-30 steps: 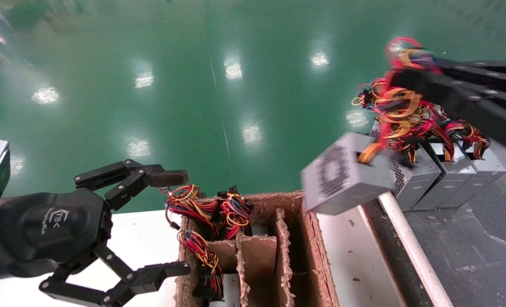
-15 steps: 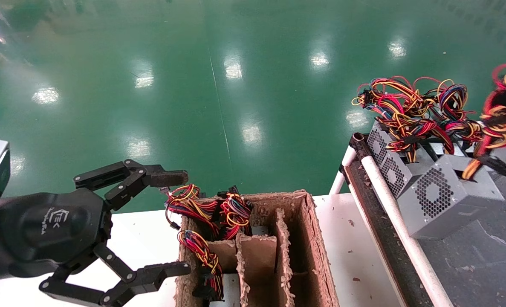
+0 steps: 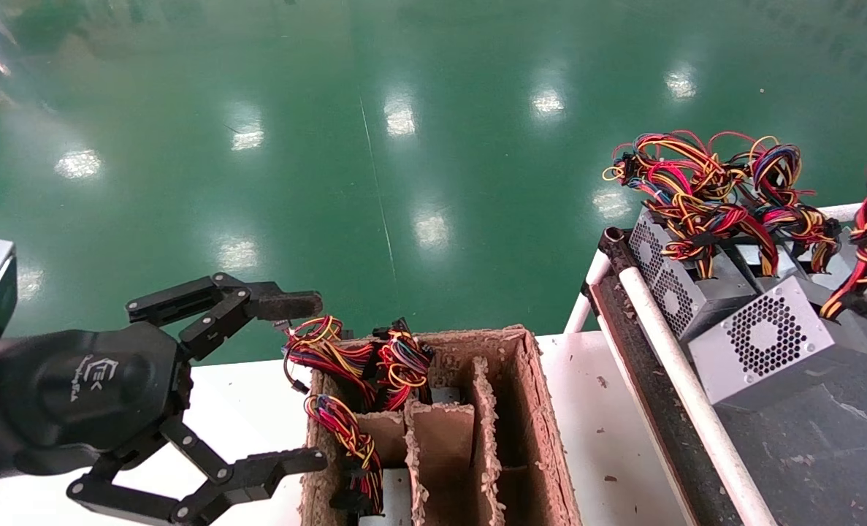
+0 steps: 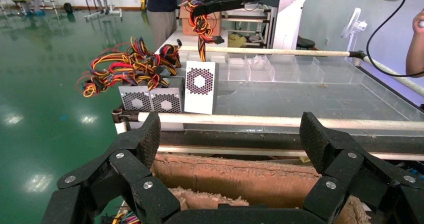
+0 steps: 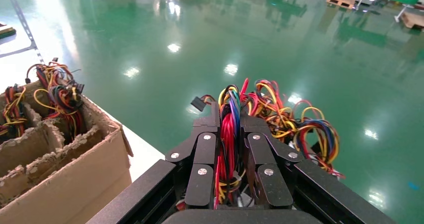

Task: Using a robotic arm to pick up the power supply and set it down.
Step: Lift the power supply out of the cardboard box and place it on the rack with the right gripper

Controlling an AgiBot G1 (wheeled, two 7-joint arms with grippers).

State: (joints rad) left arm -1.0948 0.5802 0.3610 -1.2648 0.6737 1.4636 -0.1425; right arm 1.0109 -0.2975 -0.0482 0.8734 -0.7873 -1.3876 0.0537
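The right gripper (image 5: 229, 149) is pinching the wire bundle (image 5: 229, 134) of a power supply (image 3: 765, 340), which hangs below it, over the dark bench (image 3: 827, 453) just beside other supplies (image 3: 678, 292). The left gripper (image 3: 280, 380) hovers spread beside a cardboard box (image 3: 543, 424).

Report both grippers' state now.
Left gripper: open, empty, beside the cardboard box.
Right gripper: shut on the power supply's wire bundle.
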